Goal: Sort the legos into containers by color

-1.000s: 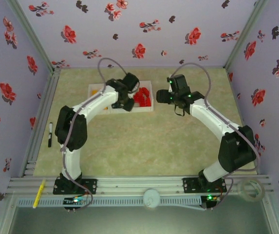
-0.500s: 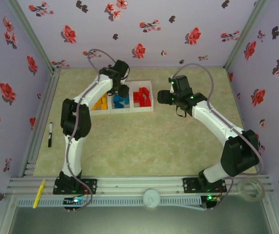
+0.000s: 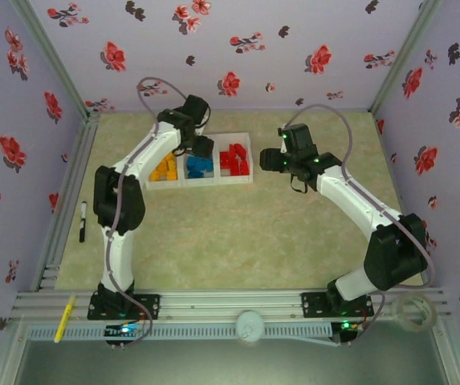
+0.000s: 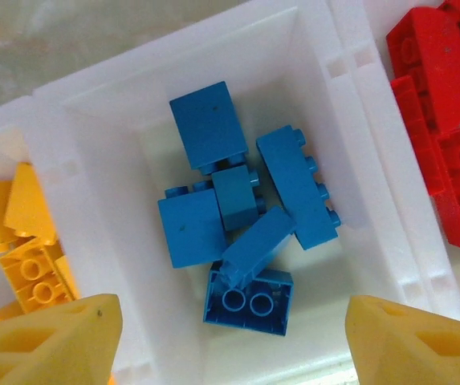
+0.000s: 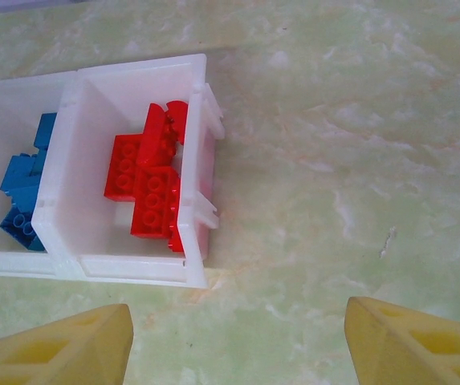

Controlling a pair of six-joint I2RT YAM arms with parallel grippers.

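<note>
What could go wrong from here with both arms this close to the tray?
1. The left gripper hangs open over the blue bricks, which lie piled with one tilted. If it pulls away sideways, it might clip the tray wall and shift it.
2. The red bricks lean against the outer wall, near the open right gripper. A bump there could tip one out.
</note>
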